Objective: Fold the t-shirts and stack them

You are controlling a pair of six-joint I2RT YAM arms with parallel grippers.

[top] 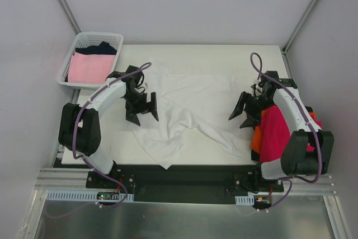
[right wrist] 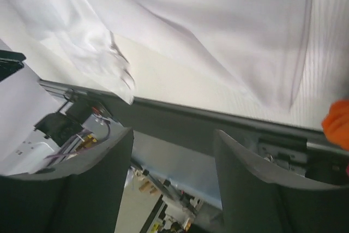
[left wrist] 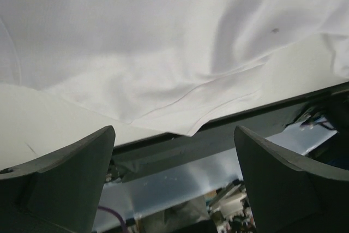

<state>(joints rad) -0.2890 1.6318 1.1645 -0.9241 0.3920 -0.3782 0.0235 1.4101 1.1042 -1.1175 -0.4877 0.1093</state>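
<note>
A white t-shirt (top: 187, 110) lies crumpled across the middle of the table, one corner hanging over the front edge. My left gripper (top: 144, 109) hovers at its left side, jaws wide apart with nothing between them. Its wrist view shows the white t-shirt (left wrist: 163, 53) above the dark fingers (left wrist: 71, 178). My right gripper (top: 244, 113) hangs open at the shirt's right side, empty. The white cloth (right wrist: 218, 20) spreads above its fingers (right wrist: 256, 184). A magenta-red t-shirt (top: 274, 132) lies over an orange one (top: 257, 138) at the table's right edge, under my right arm.
A white lattice basket (top: 89, 60) stands at the back left, holding a pale pink shirt (top: 89, 68) and a dark navy or black one (top: 100, 48). The table's front edge (top: 212, 163) meets a dark rail. Grey walls close in on both sides.
</note>
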